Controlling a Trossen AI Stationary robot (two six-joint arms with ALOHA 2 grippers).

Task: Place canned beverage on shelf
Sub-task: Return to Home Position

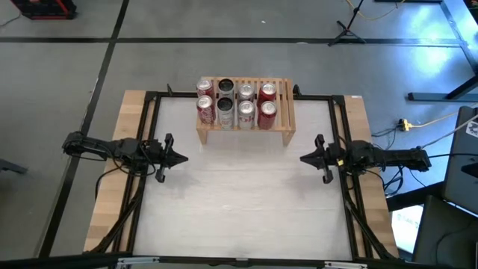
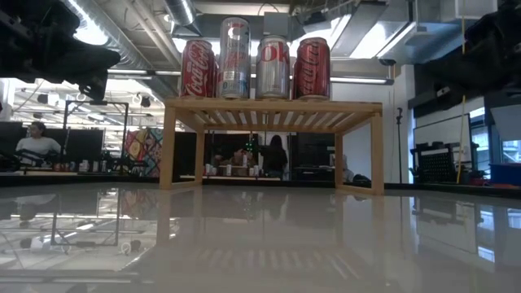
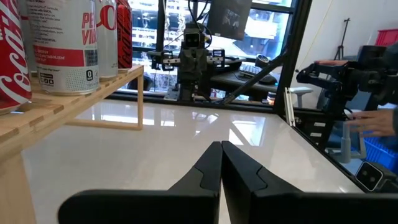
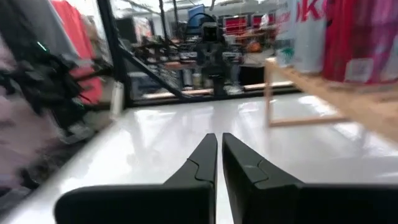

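Observation:
The light-wood shelf (image 1: 245, 123) stands on its side legs at the table's far middle. On its slatted top stand several cans (image 1: 236, 104) in two rows, red ones and silver ones; the low view shows a front row of cans (image 2: 255, 69). My left gripper (image 1: 182, 158) is shut and empty at the table's left side, pointing level toward the middle. My right gripper (image 1: 304, 158) is shut and empty at the table's right side, facing it. In the wrist views, each gripper (image 3: 221, 149) (image 4: 219, 140) shows its fingers together over bare table.
The white tabletop (image 1: 246, 202) lies bare between the two grippers and toward the near edge. A dark frame (image 1: 149, 101) runs around the table. Beyond the table there are lab benches and a person (image 2: 35, 140) seated far off.

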